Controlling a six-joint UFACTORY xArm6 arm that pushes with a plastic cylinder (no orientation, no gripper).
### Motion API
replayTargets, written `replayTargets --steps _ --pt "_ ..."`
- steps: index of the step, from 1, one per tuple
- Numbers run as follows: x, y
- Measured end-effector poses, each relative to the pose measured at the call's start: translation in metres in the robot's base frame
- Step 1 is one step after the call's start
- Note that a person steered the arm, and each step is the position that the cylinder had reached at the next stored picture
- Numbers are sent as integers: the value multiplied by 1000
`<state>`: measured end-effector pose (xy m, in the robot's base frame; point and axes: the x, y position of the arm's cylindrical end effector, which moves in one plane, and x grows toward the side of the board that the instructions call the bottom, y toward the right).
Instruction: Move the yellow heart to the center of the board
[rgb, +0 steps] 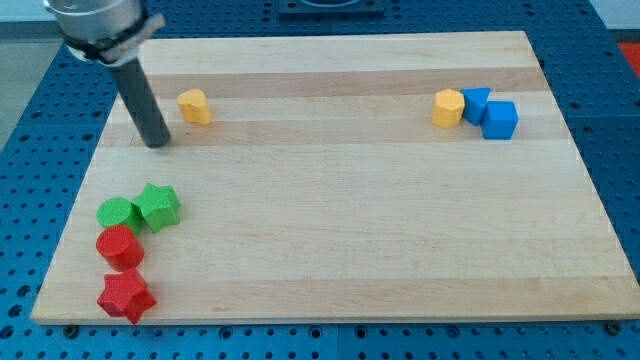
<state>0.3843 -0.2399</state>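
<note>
The yellow heart (195, 106) lies near the board's upper left. My tip (157, 144) rests on the board just below and to the left of the heart, a small gap apart, not touching it. The dark rod rises from the tip toward the view's top left. The wooden board (340, 210) fills most of the view.
A yellow pentagon-like block (448, 107) touches two blue blocks (476, 103) (500, 120) at the upper right. At the lower left sit a green star (158, 206), a green round block (118, 213), a red round block (120, 247) and a red star (126, 296).
</note>
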Motion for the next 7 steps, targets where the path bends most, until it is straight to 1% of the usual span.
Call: replayTargets --steps 1,2,4,5,6,7 --pt "-55 -11" --pt "-75 -7" --pt "-69 0" --pt "-54 4" --pt "-54 4" --pt "-54 20"
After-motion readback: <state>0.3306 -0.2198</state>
